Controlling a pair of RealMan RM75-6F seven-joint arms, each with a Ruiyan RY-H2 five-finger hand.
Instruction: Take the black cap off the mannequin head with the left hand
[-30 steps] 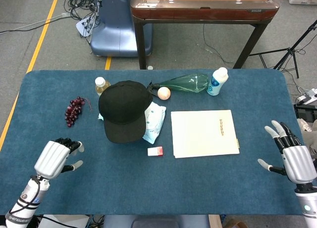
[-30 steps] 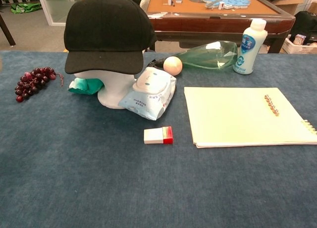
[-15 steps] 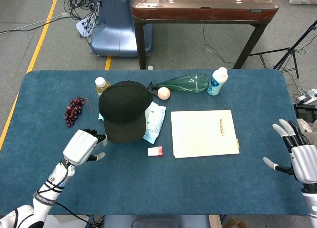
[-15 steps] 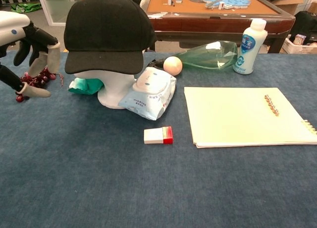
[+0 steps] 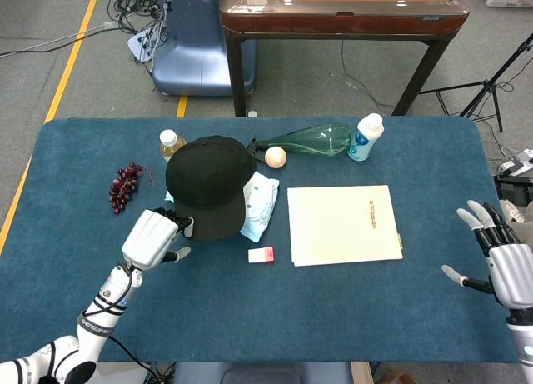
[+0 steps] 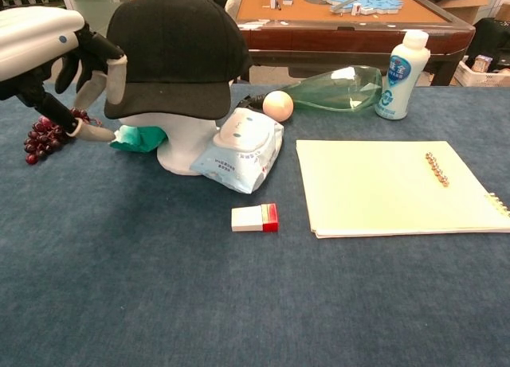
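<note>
The black cap (image 5: 208, 184) sits on the white mannequin head (image 6: 187, 144) at the left middle of the blue table, brim toward me. My left hand (image 5: 154, 236) is right beside the brim's left edge. In the chest view the left hand (image 6: 56, 52) has its fingers (image 6: 103, 64) spread against the cap's (image 6: 175, 48) left side and its thumb lower, by the brim. It holds nothing. My right hand (image 5: 500, 263) hovers open at the table's right edge, far from the cap, and only the head view shows it.
Dark grapes (image 5: 125, 187) lie left of the cap. A wipes pack (image 5: 260, 205) leans on the mannequin's right side, with a small red-and-white box (image 5: 261, 254) in front. A pale notebook (image 5: 343, 224), a green glass bottle (image 5: 308, 140), a white bottle (image 5: 365, 137) and a peach ball (image 5: 276, 157) sit further right.
My left hand has travelled from the table's front left corner up and rightward to the cap's brim. The right hand has barely moved. The cap has not moved.
</note>
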